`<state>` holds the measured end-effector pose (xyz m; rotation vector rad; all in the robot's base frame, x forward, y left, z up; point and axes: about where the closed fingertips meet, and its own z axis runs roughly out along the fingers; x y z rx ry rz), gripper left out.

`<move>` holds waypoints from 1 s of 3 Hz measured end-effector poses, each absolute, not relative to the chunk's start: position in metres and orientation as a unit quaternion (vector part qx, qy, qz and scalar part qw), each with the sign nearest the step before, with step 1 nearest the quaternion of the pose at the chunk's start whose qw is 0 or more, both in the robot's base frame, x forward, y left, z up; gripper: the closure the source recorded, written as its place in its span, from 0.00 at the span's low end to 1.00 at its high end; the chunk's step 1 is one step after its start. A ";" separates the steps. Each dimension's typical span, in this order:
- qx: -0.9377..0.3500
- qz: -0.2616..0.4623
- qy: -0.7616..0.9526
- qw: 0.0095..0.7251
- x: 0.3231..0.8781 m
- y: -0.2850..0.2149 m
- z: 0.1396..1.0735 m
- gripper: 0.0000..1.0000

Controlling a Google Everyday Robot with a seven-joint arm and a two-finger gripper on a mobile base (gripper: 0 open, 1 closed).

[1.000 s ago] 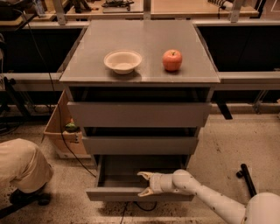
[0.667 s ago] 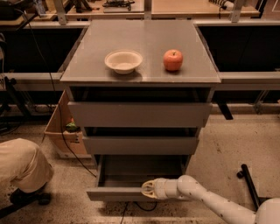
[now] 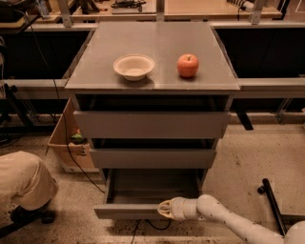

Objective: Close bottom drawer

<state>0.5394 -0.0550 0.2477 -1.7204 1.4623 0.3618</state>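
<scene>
Our claw (image 3: 164,209) sits low centre, touching the front panel of the bottom drawer (image 3: 125,211); it is pressed together. That pulled-out panel runs left to right, its cabinet (image 3: 152,125) lying directly beyond, toward frame top.

I see a speckled floor (image 3: 257,157) under warm, dim light. A grey cabinet (image 3: 152,52) stands centre frame (the gripper (image 3: 164,209) sits low at its front, near the floor). Behind it runs a wooden-topped workbench (image 3: 205,7), and grey horizontal rails (image 3: 271,85) extend left and right. A cardboard box (image 3: 62,143) rests just beside the cabinet's left side, where a black cable (image 3: 88,175) trails across the floor.
</scene>
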 end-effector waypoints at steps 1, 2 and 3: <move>-0.681 0.156 0.582 0.416 0.538 -0.052 0.240 1.00; -0.666 0.173 0.592 0.420 0.540 -0.064 0.206 1.00; -0.667 0.173 0.590 0.421 0.539 -0.064 0.207 1.00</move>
